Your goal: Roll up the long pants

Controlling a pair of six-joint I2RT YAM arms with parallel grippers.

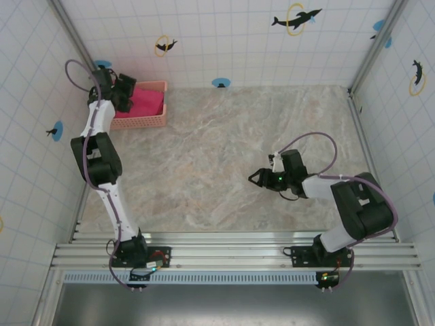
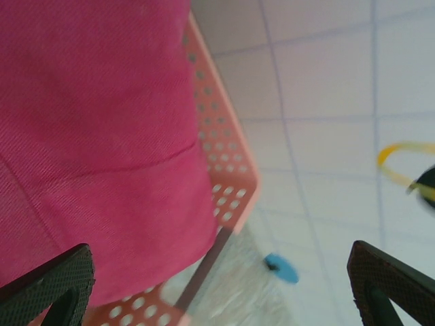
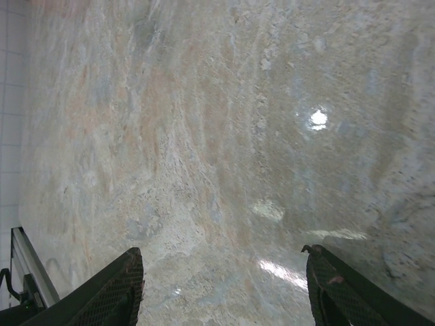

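The long pants [image 1: 147, 102] lie bunched in the salmon-pink mesh basket [image 1: 143, 123] at the table's far left corner. In the left wrist view their magenta cloth [image 2: 95, 136] bulges over the basket's perforated wall [image 2: 224, 183]. My left gripper [image 1: 126, 91] hovers at the basket's left end, close over the cloth. It is open [image 2: 219, 257], its jaws wide apart with nothing between them. My right gripper [image 1: 255, 178] hangs low over the marble table at the middle right, far from the pants. It is open [image 3: 223, 252] above bare stone.
The basket sits against the tiled back wall [image 1: 224, 41] and close to the left wall. The marble tabletop [image 1: 224, 136] stretches between the basket and the right arm. A blue sticker [image 2: 282, 268] marks the wall base beside the basket.
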